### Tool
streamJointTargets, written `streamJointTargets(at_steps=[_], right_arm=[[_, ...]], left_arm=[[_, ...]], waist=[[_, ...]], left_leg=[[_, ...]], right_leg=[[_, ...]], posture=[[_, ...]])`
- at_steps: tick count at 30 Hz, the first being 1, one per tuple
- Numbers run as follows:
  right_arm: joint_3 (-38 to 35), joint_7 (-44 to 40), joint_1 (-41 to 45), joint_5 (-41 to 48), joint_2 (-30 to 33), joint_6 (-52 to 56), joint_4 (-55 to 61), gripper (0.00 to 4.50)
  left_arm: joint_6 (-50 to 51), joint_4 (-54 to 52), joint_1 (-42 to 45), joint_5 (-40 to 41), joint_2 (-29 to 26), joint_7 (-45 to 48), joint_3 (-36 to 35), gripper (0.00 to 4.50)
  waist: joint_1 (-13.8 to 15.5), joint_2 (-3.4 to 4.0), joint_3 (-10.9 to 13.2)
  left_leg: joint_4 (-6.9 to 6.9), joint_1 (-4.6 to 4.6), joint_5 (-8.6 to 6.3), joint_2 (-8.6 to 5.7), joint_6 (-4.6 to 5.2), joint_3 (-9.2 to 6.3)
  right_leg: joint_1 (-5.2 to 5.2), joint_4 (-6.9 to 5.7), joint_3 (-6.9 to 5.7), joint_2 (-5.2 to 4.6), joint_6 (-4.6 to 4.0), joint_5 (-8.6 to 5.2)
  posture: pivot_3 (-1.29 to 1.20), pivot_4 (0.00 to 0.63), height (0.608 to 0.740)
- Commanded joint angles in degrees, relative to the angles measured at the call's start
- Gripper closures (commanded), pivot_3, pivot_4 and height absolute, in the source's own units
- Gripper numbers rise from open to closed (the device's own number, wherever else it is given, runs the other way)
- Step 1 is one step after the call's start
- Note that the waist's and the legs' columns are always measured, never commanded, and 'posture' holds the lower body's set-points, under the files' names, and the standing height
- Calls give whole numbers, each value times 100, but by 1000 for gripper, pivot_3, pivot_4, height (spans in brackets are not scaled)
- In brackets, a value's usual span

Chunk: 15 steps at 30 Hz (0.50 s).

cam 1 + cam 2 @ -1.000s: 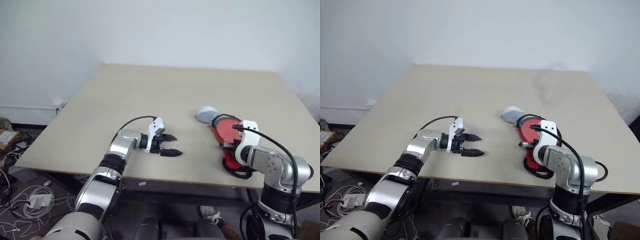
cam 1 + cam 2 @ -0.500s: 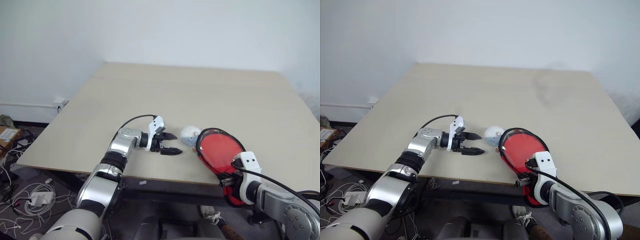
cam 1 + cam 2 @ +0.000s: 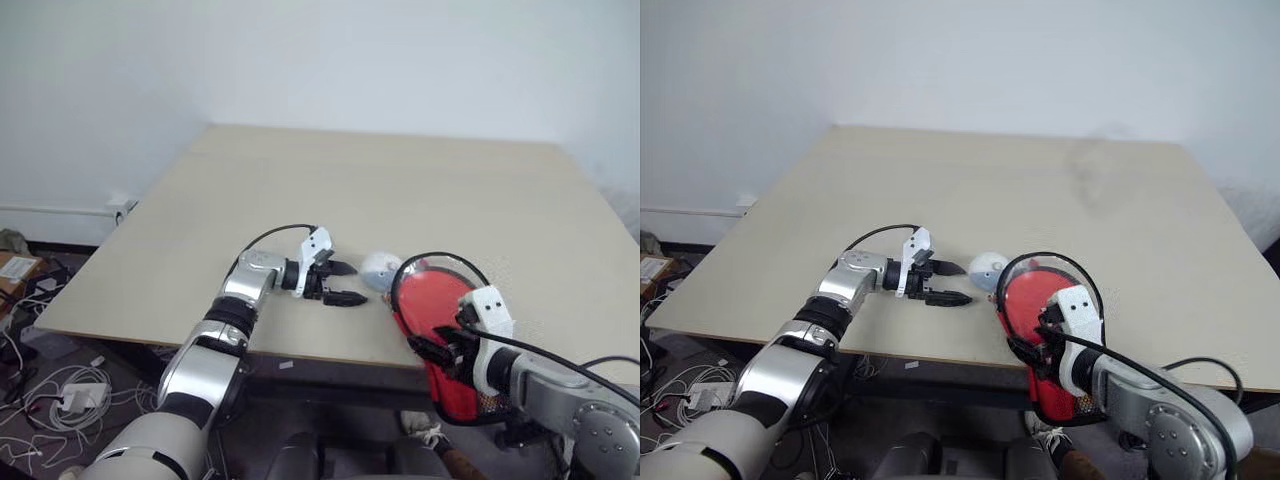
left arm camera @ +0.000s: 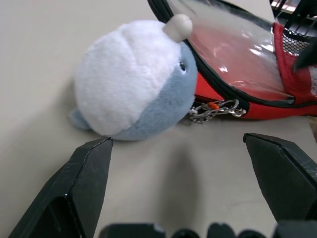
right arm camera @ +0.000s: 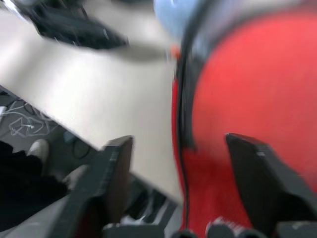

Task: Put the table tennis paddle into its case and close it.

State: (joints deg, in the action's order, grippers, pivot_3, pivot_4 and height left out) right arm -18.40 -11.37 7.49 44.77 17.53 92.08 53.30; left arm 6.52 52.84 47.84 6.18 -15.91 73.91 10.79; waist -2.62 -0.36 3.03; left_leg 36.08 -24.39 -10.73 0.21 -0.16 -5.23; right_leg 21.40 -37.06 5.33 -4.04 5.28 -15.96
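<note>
Now the case (image 3: 1040, 310) lies apparently just beyond the parted right pincer (image 5: 178, 173).

Far table (image 3: 400, 170): bare tan top, plenty of room for either of my arms to sweep.
Left near edge: bare top beside and behind my left gripper (image 3: 338, 283); nothing blocks a retreat.
Gap ahead of left gripper: short strip of bare wood, then the plush toy (image 4: 131, 79) sits just beyond my spread fingers (image 4: 81, 183).
Plush toy to case: touching the case (image 3: 440, 320), joined by a small chain (image 4: 213, 109); no passage between them.
Case: hangs over the near table edge, blocking the front right corner.
Right gripper (image 5: 181, 183): fingers apart astride the case rim, I think; view blurred.
Right of case: bare top.
</note>
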Motion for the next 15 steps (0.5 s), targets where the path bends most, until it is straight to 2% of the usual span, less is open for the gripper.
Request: streamJointTargets(at_steps=[1,4,11,15], right_arm=[[-389,-230,598,105,285,-178,81,1309],[-234,-122,837,-228,353,-700,-368,1309],[1033,64,748,-1450,41,-2688,-2192,1309],[1573,104,823,-1914,95,-3080,-2718,1309]], left_arm=[[-96,-35,192,-5,-2,15,-101,0],[-13,-47,262,92,39,-11,-207,0],[127,133,561,202,204,-217,-486,0],[128,72,547,216,217,-232,-509,0]], waist=[[0,0,0],[7,-2,-1],[-2,-3,-2],[-3,-1,-1]], left_leg=[[1,0,0,0,0,-1],[1,0,0,0,0,-1],[2,-1,1,0,0,2],[2,-3,1,-3,0,4]], right_leg=[[-2,0,-1,0,0,0],[-1,1,-2,0,0,0],[0,-1,-1,1,-2,2],[4,-4,1,0,-26,17]], posture=[[0,0,740],[0,0,740],[0,0,740],[0,0,740]])
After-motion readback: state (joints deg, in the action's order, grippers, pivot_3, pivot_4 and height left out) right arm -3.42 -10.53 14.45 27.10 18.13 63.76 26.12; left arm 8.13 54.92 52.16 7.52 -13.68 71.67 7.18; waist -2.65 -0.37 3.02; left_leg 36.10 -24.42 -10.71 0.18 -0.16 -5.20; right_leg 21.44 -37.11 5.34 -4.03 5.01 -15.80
